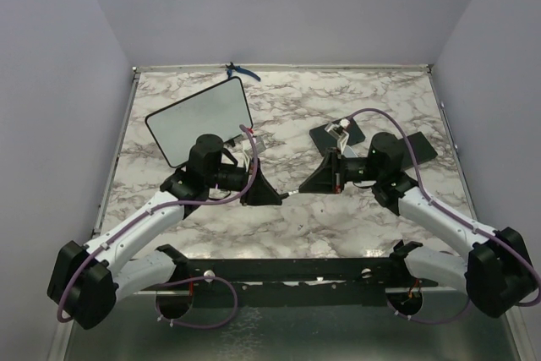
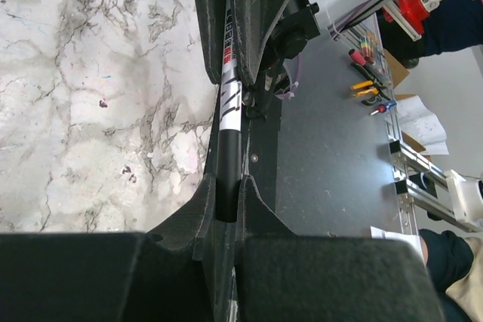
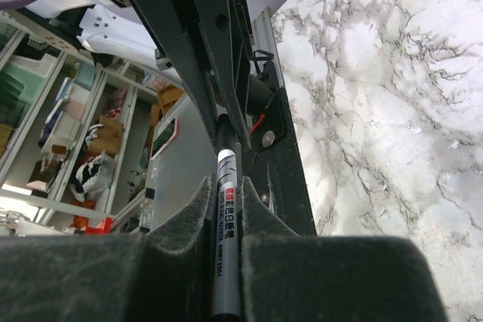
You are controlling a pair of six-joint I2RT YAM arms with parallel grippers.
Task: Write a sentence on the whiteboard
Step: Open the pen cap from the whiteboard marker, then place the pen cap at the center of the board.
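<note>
The whiteboard (image 1: pixel 199 120) stands tilted at the back left; its face looks blank and no sentence shows on it. A thin marker (image 1: pixel 292 193) is held level over the table's middle between both grippers. My left gripper (image 1: pixel 275 194) is shut on its black end; the left wrist view shows the gripper (image 2: pixel 227 194) closed on the marker (image 2: pixel 231 103). My right gripper (image 1: pixel 306 188) is shut on the grey printed barrel; the right wrist view shows the gripper (image 3: pixel 226 194) closed on the marker (image 3: pixel 226 164). The two grippers face each other, fingertips close.
Two flat black pads lie at the back right, one (image 1: pixel 325 135) partly hidden by my right gripper's pale camera mount, the other (image 1: pixel 420 146) behind my right arm. A blue object (image 1: pixel 243 69) lies at the back edge. A black rail (image 1: pixel 296 270) runs along the near edge.
</note>
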